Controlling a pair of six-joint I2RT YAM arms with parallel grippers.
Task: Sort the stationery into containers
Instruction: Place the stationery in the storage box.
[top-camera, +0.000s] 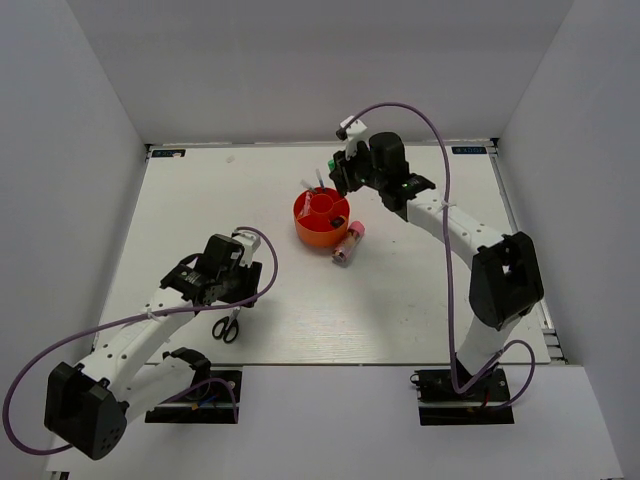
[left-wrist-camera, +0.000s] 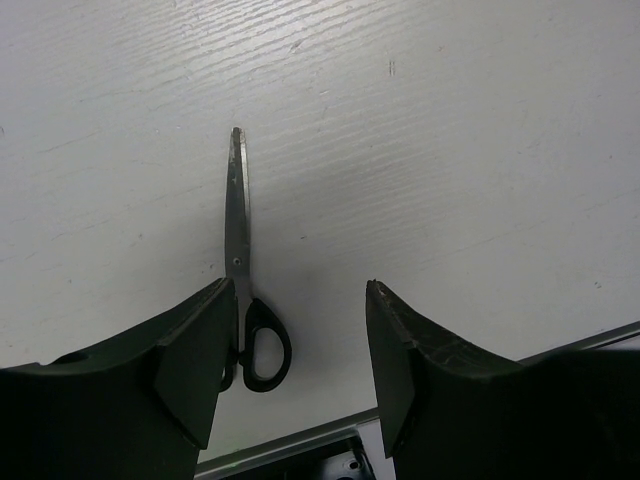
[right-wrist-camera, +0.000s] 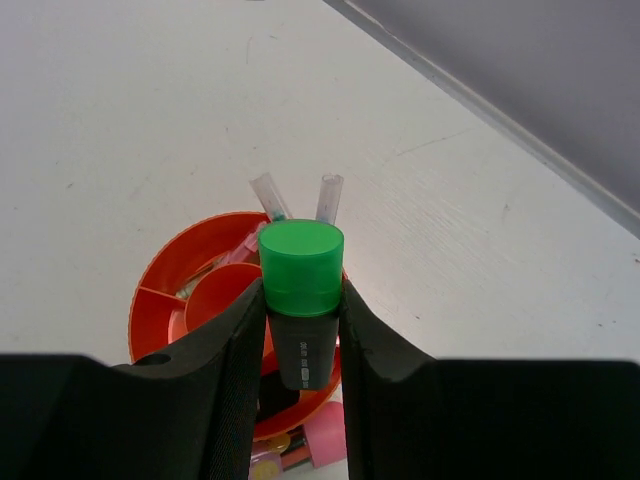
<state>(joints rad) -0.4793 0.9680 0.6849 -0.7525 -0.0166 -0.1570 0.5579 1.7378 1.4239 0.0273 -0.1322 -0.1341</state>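
**Step in hand: deposit the highlighter.**

The right gripper (right-wrist-camera: 300, 296) is clenched on the green highlighter (right-wrist-camera: 300, 262). The jaws press the black body from both sides just under the green cap, and the cap points away from the wrist.

The orange tub (right-wrist-camera: 150, 300) lies beneath and beyond the fingertips. Its central cup and outer divided compartments show to the left of the highlighter. Two clear-capped pens (right-wrist-camera: 270, 190) stand in the tub beyond the cap, leaning apart.

Recommended procedure:

1. Centre the highlighter over a free compartment, not over a divider.
2. Stay clear of the two standing pens, since a nudge would probably tip them or shift the light tub.
3. Lower until the leading end is below the rim, then release.
4. Withdraw straight up.

In the top view, the right gripper (top-camera: 345, 180) hangs over the far side of the orange tub (top-camera: 305, 232). A pink-capped clear tube (top-camera: 348, 243) lies on the table (top-camera: 420, 300), just beside the tub's near right wall.

**Second arm.**

The left gripper (left-wrist-camera: 298, 290) is released, with its jaws spread above the table. The black-handled scissors (left-wrist-camera: 238, 215) lie flat and closed, blades pointing away from the wrist.

The scissors are not centred between the jaws. The handle loops sit against the inner side of the left finger and are partly hidden by it. A sideways correction toward the scissors looks necessary before any descent.

In the top view, the scissors (top-camera: 227, 327) lie near the table's front edge.
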